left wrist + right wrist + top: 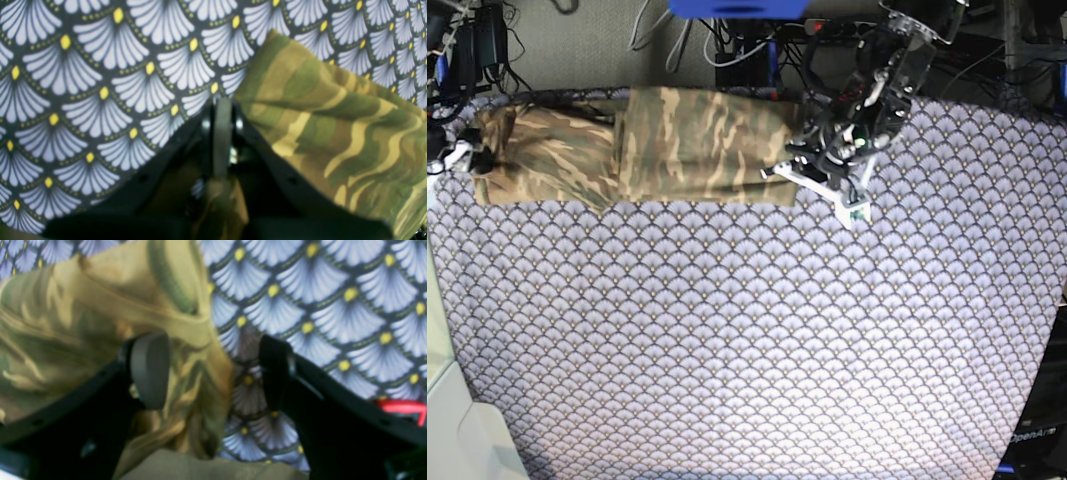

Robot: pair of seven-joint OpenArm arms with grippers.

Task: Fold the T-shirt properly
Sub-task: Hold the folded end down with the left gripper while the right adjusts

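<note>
The camouflage T-shirt lies as a long folded band along the far edge of the table. My left gripper sits at its right end. In the left wrist view the left gripper is shut, with T-shirt cloth pinched between the fingers and lying beyond the right one. My right gripper is at the band's left end, barely in view. In the right wrist view the right gripper stands wide open, and a bunched fold of T-shirt reaches in between its fingers.
The purple-white scallop tablecloth covers the whole table. Cables and dark equipment run behind the far edge. A red part shows at the right of the right wrist view. A pale surface borders the near left corner.
</note>
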